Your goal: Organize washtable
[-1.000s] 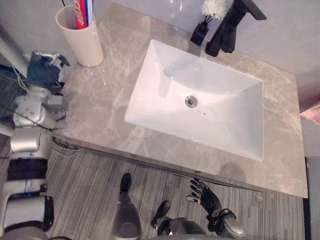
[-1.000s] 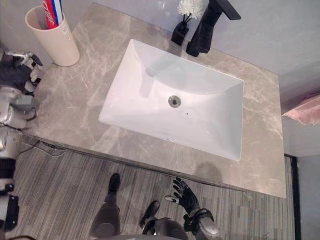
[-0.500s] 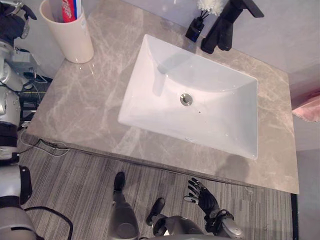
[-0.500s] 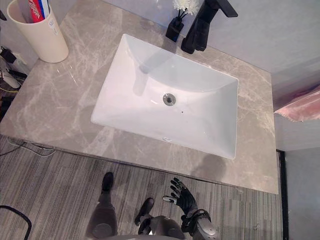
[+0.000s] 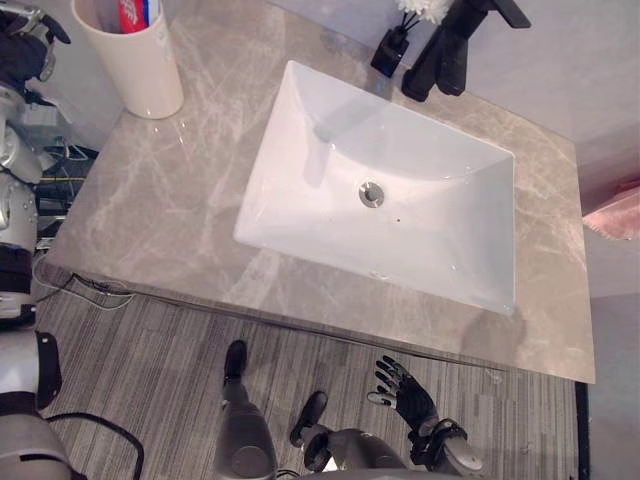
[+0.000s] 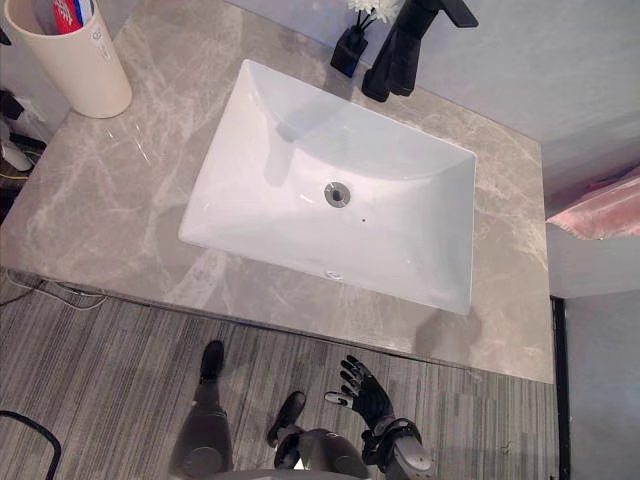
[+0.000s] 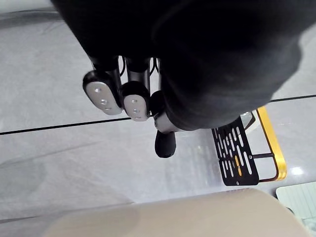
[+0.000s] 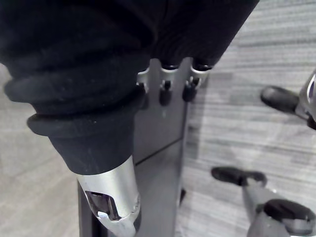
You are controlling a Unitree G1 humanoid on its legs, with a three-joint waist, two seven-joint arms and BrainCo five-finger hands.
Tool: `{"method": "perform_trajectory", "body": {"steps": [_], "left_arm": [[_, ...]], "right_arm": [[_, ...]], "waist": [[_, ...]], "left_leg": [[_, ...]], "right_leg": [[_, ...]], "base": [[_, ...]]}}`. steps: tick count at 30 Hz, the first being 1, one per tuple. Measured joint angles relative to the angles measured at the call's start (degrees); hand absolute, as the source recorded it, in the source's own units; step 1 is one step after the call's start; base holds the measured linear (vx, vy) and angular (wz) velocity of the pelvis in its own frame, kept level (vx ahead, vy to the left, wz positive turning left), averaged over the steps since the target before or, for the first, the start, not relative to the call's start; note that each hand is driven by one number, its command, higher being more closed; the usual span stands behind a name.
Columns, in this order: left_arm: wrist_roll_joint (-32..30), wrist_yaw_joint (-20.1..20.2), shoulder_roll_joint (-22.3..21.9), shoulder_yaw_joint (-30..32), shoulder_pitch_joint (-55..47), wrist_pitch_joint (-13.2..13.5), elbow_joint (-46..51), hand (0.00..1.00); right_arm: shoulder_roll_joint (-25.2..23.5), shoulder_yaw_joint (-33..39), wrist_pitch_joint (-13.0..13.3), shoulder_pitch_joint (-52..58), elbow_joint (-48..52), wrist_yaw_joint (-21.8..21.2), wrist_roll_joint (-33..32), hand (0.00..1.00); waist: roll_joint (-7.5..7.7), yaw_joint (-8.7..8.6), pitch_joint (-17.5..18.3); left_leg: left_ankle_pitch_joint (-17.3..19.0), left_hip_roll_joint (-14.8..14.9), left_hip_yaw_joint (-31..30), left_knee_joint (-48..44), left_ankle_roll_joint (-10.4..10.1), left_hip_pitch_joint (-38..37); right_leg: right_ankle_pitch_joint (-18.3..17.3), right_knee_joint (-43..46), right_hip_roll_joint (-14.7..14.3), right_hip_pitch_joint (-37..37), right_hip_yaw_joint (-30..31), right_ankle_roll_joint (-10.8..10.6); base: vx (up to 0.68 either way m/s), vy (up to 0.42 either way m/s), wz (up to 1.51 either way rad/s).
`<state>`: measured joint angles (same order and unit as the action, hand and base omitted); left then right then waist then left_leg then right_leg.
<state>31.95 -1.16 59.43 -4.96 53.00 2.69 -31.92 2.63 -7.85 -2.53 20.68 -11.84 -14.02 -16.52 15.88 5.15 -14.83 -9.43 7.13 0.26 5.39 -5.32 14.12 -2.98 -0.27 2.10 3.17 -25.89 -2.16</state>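
Since the frame one second ago, the left hand (image 5: 25, 50) has drawn back from beside the cream-coloured round cup (image 5: 130, 65) and now hangs off the counter's far left corner. The whole view has also shifted, which is camera motion, not motion of the objects.

1. Nearest: the right hand (image 5: 405, 392) hangs below the counter's front edge, over the grey striped floor (image 5: 150, 370). Its fingers are spread and it grasps nothing.
2. Grey veined marble countertop (image 5: 160, 220): no loose item lies on its bare surface.
3. White rectangular ceramic basin (image 5: 440, 250): nothing lies in it, and the round metal drain (image 5: 371, 193) is uncovered.
4. Far left: the cup stands upright on the countertop's corner, with a red, white and blue toothpaste tube (image 5: 135, 12) standing inside it. The left hand is just beside the cup and apart from it, relaxed and grasping nothing in its wrist view.
5. Far edge: a matt black angular faucet (image 5: 450, 50) and, just beside it, a small black bottle (image 5: 393, 52) holding a white flower (image 5: 420, 8).

Status, as a judgement: the tube is stowed and the surface is tidy, so the task appears complete or nearly so. No remaining item is identifiable.
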Motion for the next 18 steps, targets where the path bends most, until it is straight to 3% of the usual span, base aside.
{"method": "perform_trajectory", "body": {"steps": [5, 18], "left_arm": [[0.0, 0.0, 0.0, -1.8, 3.4, 0.0, -0.4, 1.00], [0.0, 0.0, 0.0, -4.1, 5.6, 0.0, -2.4, 1.00]], "right_arm": [[0.0, 0.0, 0.4, 0.0, 2.4, 0.0, -1.1, 0.00], [0.0, 0.0, 1.2, 0.0, 2.9, 0.1, -1.5, 0.00]], "waist": [[0.72, -1.26, -0.4], [0.44, -1.30, -1.6]], "left_leg": [[0.0, -0.1, 0.1, 0.0, 0.0, 0.0], [0.0, 0.4, 1.2, 0.0, 0.0, 0.0]], "right_leg": [[0.1, 0.0, 0.1, 0.1, 0.1, 0.0], [0.8, 0.0, -0.1, 0.7, 1.1, 0.3]], "base": [[0.00, 0.000, 0.00], [0.00, 0.010, -0.04]]}}
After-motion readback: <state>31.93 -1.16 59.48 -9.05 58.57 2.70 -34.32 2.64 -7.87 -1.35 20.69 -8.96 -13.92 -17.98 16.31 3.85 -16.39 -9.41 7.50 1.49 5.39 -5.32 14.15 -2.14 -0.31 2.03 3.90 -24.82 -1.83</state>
